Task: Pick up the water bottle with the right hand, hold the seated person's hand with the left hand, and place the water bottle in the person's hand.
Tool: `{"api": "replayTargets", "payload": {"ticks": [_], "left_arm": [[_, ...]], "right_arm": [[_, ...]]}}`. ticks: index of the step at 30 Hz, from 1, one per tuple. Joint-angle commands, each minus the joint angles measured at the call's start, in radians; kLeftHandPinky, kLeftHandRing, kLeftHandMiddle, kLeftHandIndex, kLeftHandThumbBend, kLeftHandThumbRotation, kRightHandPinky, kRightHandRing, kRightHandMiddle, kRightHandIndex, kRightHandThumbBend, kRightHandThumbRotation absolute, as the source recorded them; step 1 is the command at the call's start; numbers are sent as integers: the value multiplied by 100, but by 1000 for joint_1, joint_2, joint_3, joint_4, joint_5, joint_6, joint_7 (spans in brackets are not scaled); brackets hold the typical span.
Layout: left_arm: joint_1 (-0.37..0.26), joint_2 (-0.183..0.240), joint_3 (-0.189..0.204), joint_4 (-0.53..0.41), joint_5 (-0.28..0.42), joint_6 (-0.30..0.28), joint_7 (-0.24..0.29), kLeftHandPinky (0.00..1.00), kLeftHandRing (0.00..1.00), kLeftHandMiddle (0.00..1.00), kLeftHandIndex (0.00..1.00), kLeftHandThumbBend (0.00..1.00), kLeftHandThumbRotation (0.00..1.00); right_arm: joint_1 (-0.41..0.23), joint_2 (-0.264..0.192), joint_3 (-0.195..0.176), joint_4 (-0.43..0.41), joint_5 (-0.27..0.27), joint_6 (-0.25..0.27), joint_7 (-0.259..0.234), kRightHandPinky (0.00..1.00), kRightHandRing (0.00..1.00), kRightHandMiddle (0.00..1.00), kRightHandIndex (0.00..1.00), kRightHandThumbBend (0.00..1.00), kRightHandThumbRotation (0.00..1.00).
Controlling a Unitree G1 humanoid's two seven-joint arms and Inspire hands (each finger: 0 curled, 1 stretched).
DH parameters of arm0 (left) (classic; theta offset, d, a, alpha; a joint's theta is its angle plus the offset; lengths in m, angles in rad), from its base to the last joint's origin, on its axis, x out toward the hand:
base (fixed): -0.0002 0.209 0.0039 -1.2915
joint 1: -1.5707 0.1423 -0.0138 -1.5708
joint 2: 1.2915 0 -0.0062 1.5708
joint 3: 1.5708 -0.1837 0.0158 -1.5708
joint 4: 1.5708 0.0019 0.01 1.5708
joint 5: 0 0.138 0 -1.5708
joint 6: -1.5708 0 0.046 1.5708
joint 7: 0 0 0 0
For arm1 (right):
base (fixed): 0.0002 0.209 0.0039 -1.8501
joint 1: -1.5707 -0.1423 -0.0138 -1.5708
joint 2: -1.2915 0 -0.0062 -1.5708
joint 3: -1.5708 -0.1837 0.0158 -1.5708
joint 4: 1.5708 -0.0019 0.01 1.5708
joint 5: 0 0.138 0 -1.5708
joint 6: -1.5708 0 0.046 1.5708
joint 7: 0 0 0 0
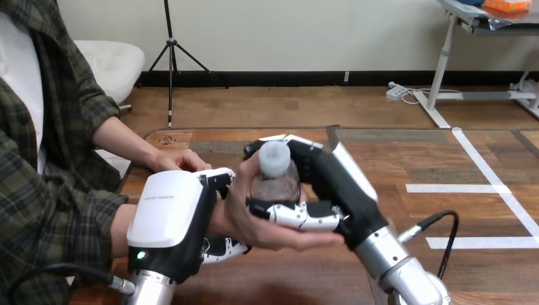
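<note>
Over table (394, 159), water bottle (274, 175) within right hand (330, 178).

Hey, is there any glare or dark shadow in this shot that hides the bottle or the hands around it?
Head view: light is even, no harsh glare; the bottle, gripped by the right hand with the person's hand cupped under it, is plainly lit; the left hand carries only a soft sheen on its white shell.

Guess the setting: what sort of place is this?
Probably a robot test lab rather than a home. The wooden table is marked with white tape lines, and a robot's right hand grips a water bottle that also sits in a seated person's hand.
</note>
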Motion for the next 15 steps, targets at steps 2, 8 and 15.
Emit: {"api": "replayTargets", "payload": {"ticks": [2,8,15], "left_arm": [[-75,3,-12,-70,10,-6,-18,71,87,93,89,89,0],[-75,14,-10,-70,-14,-37,-34,80,95,98,96,91,0],[-77,25,-8,-59,-45,-73,-37,81,95,99,96,89,0]], "right_arm": [[-14,4,13,-37,10,-8,16,100,100,100,100,85,22],[-16,1,9,-38,10,-13,21,100,100,100,100,84,22],[-17,1,1,-31,16,-19,22,100,100,100,100,82,23]]}}
